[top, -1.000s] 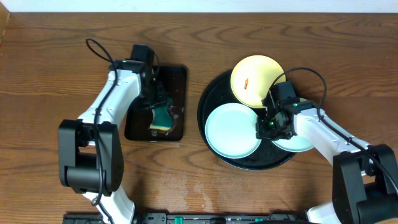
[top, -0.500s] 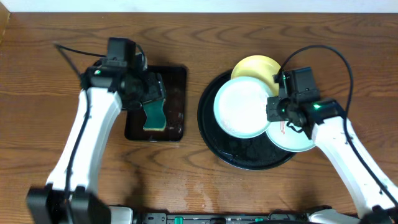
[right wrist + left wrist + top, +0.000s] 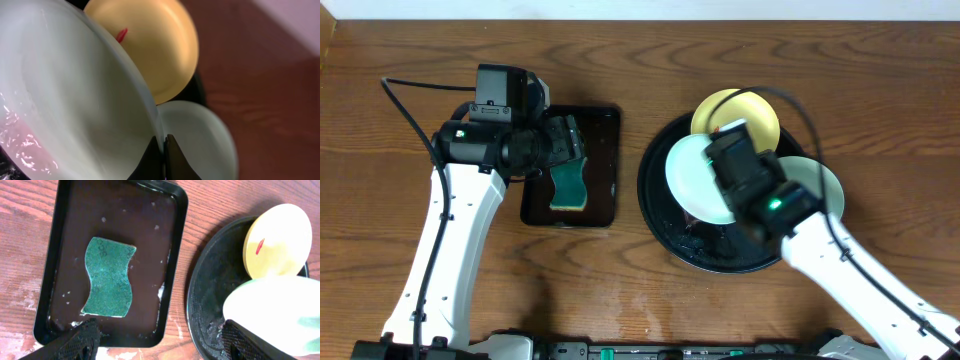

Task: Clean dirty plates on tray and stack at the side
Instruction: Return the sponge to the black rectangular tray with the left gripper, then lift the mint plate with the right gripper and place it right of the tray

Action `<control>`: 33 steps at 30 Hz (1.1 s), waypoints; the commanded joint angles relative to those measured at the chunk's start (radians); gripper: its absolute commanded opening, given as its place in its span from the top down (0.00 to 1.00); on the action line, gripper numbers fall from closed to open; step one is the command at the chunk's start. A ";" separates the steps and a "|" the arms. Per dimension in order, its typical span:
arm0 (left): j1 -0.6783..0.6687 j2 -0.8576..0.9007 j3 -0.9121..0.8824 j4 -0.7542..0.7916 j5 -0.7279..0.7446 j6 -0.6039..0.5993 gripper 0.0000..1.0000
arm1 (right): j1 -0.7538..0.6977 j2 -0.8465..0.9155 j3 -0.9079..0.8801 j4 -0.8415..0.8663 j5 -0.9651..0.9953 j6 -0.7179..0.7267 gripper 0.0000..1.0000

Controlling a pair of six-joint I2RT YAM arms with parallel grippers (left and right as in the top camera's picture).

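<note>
My right gripper (image 3: pixel 163 150) is shut on the rim of a pale mint-green plate (image 3: pixel 65 100) and holds it tilted above the round black tray (image 3: pixel 655 210). The held plate (image 3: pixel 692 178) also shows in the left wrist view (image 3: pixel 272 310). A pale yellow plate (image 3: pixel 735 112) with a small red smear (image 3: pixel 121 34) leans at the tray's far side. The second mint plate (image 3: pixel 817 185) lies at the tray's right. My left gripper (image 3: pixel 563 148) is open and empty above the sponge.
A green sponge (image 3: pixel 107 277) lies in a wet rectangular black tray (image 3: pixel 172 275) to the left of the round tray. Bare wood table (image 3: pixel 400 80) lies around both trays. A pale wall edge runs along the back.
My right arm lifted the mint plate off the round tray and swung over it. My left arm rose off the sponge, which stays in the rectangular tray.
</note>
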 commanded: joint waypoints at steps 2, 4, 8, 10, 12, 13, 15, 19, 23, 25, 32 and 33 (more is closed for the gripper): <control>-0.001 -0.001 0.021 -0.002 0.012 0.006 0.20 | 0.142 -0.031 0.017 0.014 0.335 -0.013 0.99; -0.001 -0.001 0.021 -0.002 0.012 0.006 0.20 | 0.180 -0.033 0.017 0.021 0.372 -0.013 0.99; -0.001 -0.001 0.020 -0.002 0.008 0.006 0.20 | 0.235 -0.045 0.017 0.034 0.430 -0.013 0.99; -0.001 -0.001 0.020 -0.002 0.008 0.006 0.19 | 0.249 -0.056 0.017 0.044 0.448 -0.013 0.99; -0.001 -0.001 0.020 -0.002 0.009 0.006 0.20 | 0.255 -0.069 0.017 0.058 0.460 -0.013 0.99; -0.001 -0.001 0.020 -0.002 0.008 0.006 0.20 | 0.254 -0.075 0.017 0.067 0.463 -0.013 0.99; -0.001 -0.001 0.020 -0.002 0.008 0.006 0.19 | 0.254 -0.087 0.017 0.085 0.463 -0.013 0.99; -0.001 -0.001 0.020 -0.002 0.008 0.006 0.19 | 0.255 -0.109 0.017 0.108 0.463 -0.044 0.99; -0.001 -0.001 0.020 -0.002 0.009 0.006 0.19 | 0.255 -0.126 0.017 0.126 0.467 -0.082 0.99; -0.001 -0.001 0.020 -0.002 0.008 0.006 0.19 | 0.254 -0.131 0.017 0.130 0.467 -0.084 0.99; -0.001 -0.001 0.020 -0.002 0.008 0.006 0.19 | 0.254 -0.131 0.017 0.130 0.467 -0.084 0.99; -0.001 -0.001 0.020 -0.002 0.008 0.006 0.19 | 0.254 -0.131 0.017 0.130 0.467 -0.084 0.99</control>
